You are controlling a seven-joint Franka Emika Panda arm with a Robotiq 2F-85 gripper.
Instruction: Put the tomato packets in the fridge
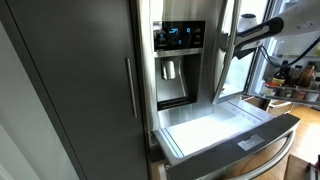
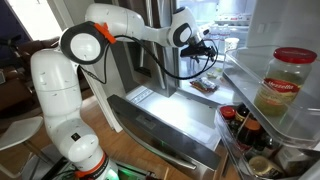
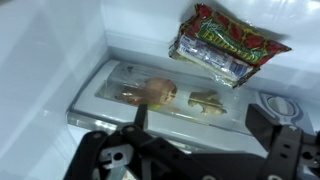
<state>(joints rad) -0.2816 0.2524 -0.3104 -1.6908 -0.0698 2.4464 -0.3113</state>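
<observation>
Wrist view: the gripper [image 3: 205,128] has its two black fingers [image 3: 283,140] spread wide apart, with nothing between them. Just beyond the fingertips, small blurred pieces of produce [image 3: 162,92], reddish-brown and pale, lie at a clear shelf [image 3: 110,100] inside the white-lined fridge [image 3: 50,60]; whether they are on it or beneath it is unclear. Farther back sits a shiny red and green food pack [image 3: 225,42]. In an exterior view the white robot arm [image 2: 130,25] reaches into the open fridge above a pulled-out drawer [image 2: 150,115], and a door shelf holds a red-lidded jar [image 2: 285,85]. In an exterior view a blue-lit display [image 1: 180,36] sits above the water dispenser [image 1: 172,80]
</observation>
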